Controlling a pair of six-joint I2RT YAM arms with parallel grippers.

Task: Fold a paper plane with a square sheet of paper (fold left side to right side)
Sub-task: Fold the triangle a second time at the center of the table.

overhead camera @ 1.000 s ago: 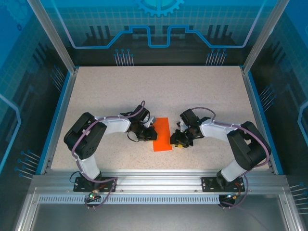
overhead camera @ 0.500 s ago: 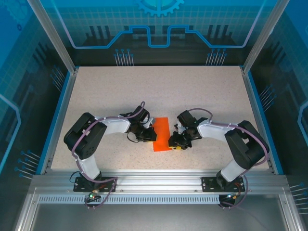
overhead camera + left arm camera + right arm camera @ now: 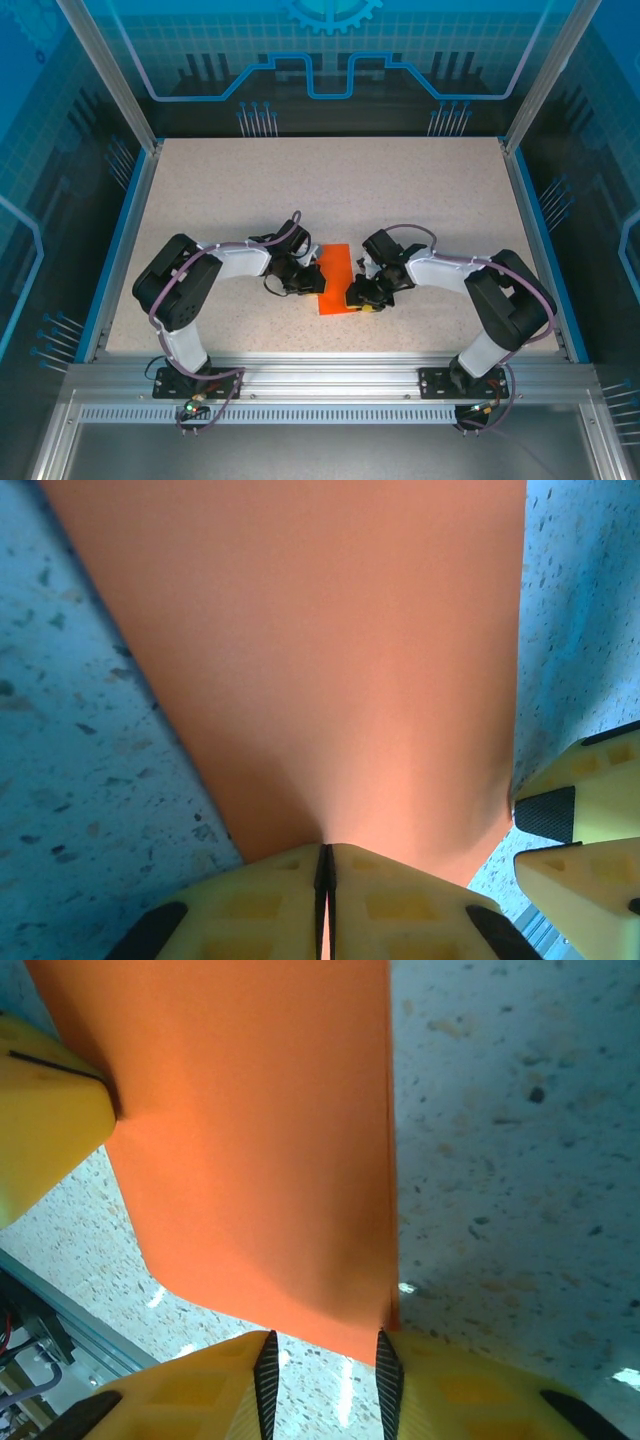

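Speckled beige laminate is covering the one counter [image 3: 420,200], where the left arm [image 3: 235,262] and right arm [image 3: 450,270] are meeting at one square sheet of paper [image 3: 336,272]. It is bright orange and is showing from above as a narrow rectangle near the front middle. The left end effector [image 3: 313,281] is pinching its left edge, with the fingers [image 3: 260,890] pressed together in the left wrist view. The right end effector [image 3: 354,297] is straddling the right-hand corner, fingers [image 3: 450,1380] parted.

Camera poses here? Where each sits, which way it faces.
Top external: above and behind the bases, looking down at the table; both arms, orange paper between them.
Left wrist: behind the left gripper, looking past its jaws at the paper.
Right wrist: behind the right gripper, same aim.
Shared: both wrist views see the paper and the other gripper's fingers.
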